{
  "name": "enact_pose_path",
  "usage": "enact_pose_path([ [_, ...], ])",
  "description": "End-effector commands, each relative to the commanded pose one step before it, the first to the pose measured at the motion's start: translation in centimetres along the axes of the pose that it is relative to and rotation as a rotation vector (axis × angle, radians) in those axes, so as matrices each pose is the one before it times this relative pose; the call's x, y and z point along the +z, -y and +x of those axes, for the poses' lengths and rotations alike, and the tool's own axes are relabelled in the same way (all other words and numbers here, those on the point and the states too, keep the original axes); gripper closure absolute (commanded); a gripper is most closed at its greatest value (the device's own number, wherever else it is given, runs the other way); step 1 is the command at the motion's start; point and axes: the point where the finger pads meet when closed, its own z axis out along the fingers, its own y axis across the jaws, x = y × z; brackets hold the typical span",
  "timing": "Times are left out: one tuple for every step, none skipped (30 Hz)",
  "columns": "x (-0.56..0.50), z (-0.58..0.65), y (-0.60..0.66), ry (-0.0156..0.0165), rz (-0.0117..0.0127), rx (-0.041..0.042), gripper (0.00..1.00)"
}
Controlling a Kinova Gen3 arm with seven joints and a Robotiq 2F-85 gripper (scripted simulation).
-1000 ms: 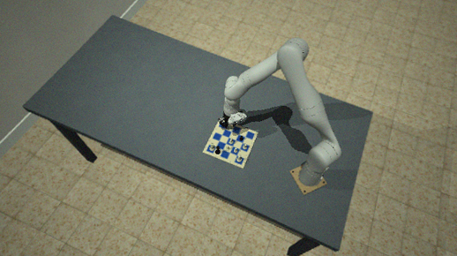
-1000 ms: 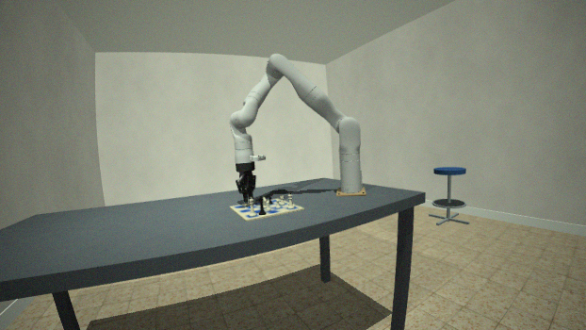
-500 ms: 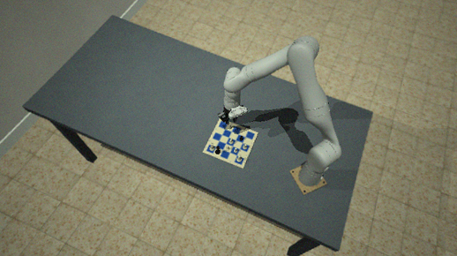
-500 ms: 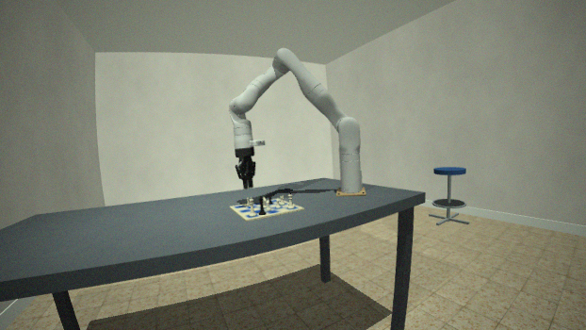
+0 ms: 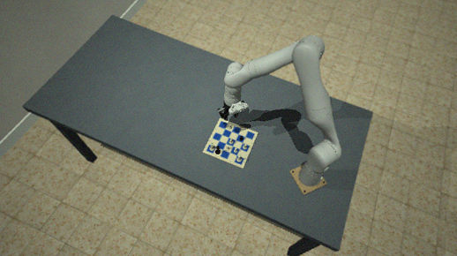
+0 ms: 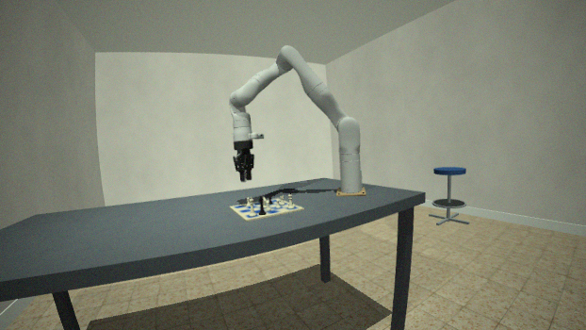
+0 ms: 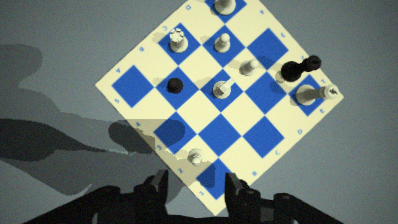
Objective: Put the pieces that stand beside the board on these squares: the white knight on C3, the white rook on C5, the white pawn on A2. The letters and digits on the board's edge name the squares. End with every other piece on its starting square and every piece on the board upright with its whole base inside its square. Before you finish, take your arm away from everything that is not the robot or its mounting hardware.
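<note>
The blue and cream chessboard lies on the dark table, also seen in the top view and the exterior view. A white pawn stands upright on A2. A white rook stands on C5. A white knight stands on C3. My gripper is open and empty, well above the board's A1–A2 corner; it also shows in the exterior view and the top view. No piece shows beside the board.
Other pieces on the board: a black pawn on B4, a white pawn on D4, a white piece on D3, a tall black piece on E2, a tall white piece on E1. The arm's base is at the right.
</note>
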Motion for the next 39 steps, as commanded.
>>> enact_pose_path([
  [-0.126,-0.073,-0.010,0.00289,-0.00095,0.00052,0.00],
  [0.000,0.000,0.000,0.00000,0.00000,0.00000,0.00],
  [0.000,0.000,0.000,0.00000,0.00000,0.00000,0.00],
  [0.000,0.000,0.000,0.00000,0.00000,0.00000,0.00],
  [0.000,0.000,0.000,0.00000,0.00000,0.00000,0.00],
  [0.000,0.000,0.000,0.00000,0.00000,0.00000,0.00],
  [0.000,0.000,0.000,0.00000,0.00000,0.00000,0.00],
  [0.000,0.000,0.000,0.00000,0.00000,0.00000,0.00],
  [0.000,0.000,0.000,0.00000,0.00000,0.00000,0.00],
  [0.000,0.000,0.000,0.00000,0.00000,0.00000,0.00],
  [0.000,0.000,0.000,0.00000,0.00000,0.00000,0.00],
  [0.000,0.000,0.000,0.00000,0.00000,0.00000,0.00],
  [0.000,0.000,0.000,0.00000,0.00000,0.00000,0.00],
  [0.000,0.000,0.000,0.00000,0.00000,0.00000,0.00],
  [0.000,0.000,0.000,0.00000,0.00000,0.00000,0.00],
  [0.000,0.000,0.000,0.00000,0.00000,0.00000,0.00],
  [-0.003,0.000,0.000,0.00000,0.00000,0.00000,0.00],
  [-0.018,0.000,0.000,0.00000,0.00000,0.00000,0.00],
  [-0.047,0.000,0.000,0.00000,0.00000,0.00000,0.00],
  [-0.085,0.000,0.000,0.00000,0.00000,0.00000,0.00],
  [-0.129,0.000,0.000,0.00000,0.00000,0.00000,0.00],
  [-0.178,0.001,0.000,0.00000,0.00000,-0.00001,0.00],
  [0.000,0.000,0.000,0.00000,0.00000,0.00000,0.00],
  [0.000,0.000,0.000,0.00000,0.00000,0.00000,0.00],
  [-0.228,-0.001,0.000,0.00000,0.00000,0.00001,0.00],
  [-0.278,0.001,0.000,-0.00001,0.00000,-0.00001,0.00],
  [-0.325,-0.001,0.000,0.00000,0.00000,0.00001,0.00],
  [-0.368,0.000,0.000,0.00000,0.00000,0.00000,0.00],
  [-0.406,0.000,0.000,0.00000,0.00000,0.00000,0.00],
  [-0.436,0.000,0.000,0.00000,0.00000,0.00000,0.00],
  [-0.460,0.000,0.000,0.00000,0.00000,0.00000,0.00],
  [-0.475,0.000,0.000,0.00000,0.00000,0.00000,0.00],
  [-0.482,0.000,0.000,0.00000,0.00000,0.00000,0.00],
  [-0.480,0.000,0.000,0.00000,0.00000,0.00000,0.00],
  [-0.470,0.000,0.000,0.00000,0.00000,0.00000,0.00],
  [-0.452,0.000,0.000,0.00000,0.00000,0.00000,0.00],
  [-0.426,0.000,0.000,0.00000,0.00000,0.00000,0.00],
  [-0.394,0.000,0.000,0.00000,0.00000,0.00000,0.00],
  [-0.355,0.000,0.000,0.00000,0.00000,0.00000,0.00],
])
